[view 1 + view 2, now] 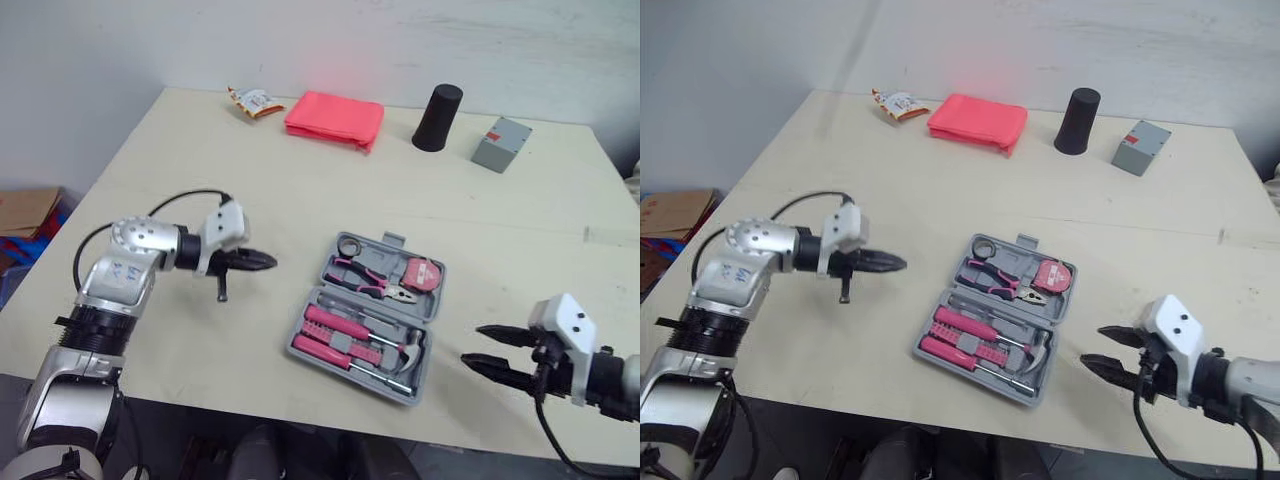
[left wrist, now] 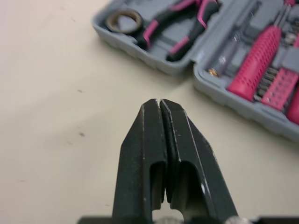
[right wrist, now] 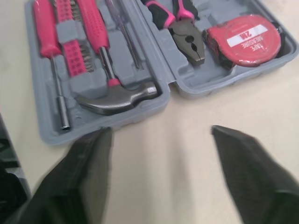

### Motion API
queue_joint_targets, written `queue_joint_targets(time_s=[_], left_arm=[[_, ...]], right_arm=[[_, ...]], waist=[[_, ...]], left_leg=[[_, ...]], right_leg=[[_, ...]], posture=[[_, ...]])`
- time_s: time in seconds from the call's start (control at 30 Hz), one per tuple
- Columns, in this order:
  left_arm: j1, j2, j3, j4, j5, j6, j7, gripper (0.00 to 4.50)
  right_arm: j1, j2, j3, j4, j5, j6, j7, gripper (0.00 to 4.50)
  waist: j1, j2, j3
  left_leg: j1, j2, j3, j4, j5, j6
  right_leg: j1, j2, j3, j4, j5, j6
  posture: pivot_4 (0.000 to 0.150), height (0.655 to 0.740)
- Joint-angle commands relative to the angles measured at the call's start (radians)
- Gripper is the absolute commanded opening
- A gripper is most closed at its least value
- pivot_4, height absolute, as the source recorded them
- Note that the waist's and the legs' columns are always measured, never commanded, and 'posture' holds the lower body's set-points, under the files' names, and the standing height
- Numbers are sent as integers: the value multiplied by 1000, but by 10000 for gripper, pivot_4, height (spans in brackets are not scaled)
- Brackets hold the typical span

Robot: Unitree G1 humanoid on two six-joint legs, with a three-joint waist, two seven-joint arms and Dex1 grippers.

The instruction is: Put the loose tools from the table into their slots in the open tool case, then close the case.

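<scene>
My left arm's black two-fingered claw (image 1: 270,262) hovered pinched shut and empty, left of the open grey plastic tool case (image 1: 393,240) at mid-table. Its pink-handled tools (image 1: 338,336) all looked seated. To its right, my right claw (image 1: 472,344) gaped wide. I judged closing came next, one half folded over. Beige tabletop (image 1: 300,180), white wall (image 1: 300,40).
</scene>
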Motion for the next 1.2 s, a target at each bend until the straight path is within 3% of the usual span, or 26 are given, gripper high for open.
queue_joint_targets(time_s=[0.03,0.1,0.13,0.53,0.7,1.0,1.2], left_arm=[[-32,-76,-41,78,42,-68,15,0],[-51,-112,-59,121,65,-87,24,0],[-61,-132,-68,150,81,-104,33,0],[-130,-271,-104,273,151,-127,75,0],[-104,-285,-105,199,138,-88,73,0],[50,-280,-95,-111,88,106,96,0],[82,-263,-49,-122,131,126,194,0]], right_arm=[[-62,0,114,39,-82,-33,-30,11770],[-93,3,166,61,-118,-44,-40,2551],[-110,8,192,75,-135,-52,-45,1160],[-262,83,344,154,-218,-74,-89,1160],[-319,102,381,175,-226,-72,-77,1160],[-408,109,403,258,-261,-99,-48,1160],[-406,80,389,280,-280,-117,-18,1160]], waist=[[4,0,1],[4,0,1],[4,0,1],[-1,0,1],[-1,0,1],[0,0,1],[1,0,1]], left_leg=[[0,0,0,1,0,0],[-3,0,-1,4,0,0],[-5,0,-1,5,0,1],[-9,1,1,7,2,-1],[-9,1,3,7,2,-1],[-9,1,4,7,3,-1],[-9,1,4,7,3,-1]], right_leg=[[0,0,0,0,0,0],[-2,0,0,2,0,0],[-3,0,0,2,0,0],[-10,1,1,7,0,1],[-11,1,1,8,0,0],[-12,0,2,10,0,0],[-12,0,2,10,0,0]], posture=[[1500,7348],[1500,7348],[1500,7348],[1500,7348],[1500,7348],[1500,7348],[1500,7348]])
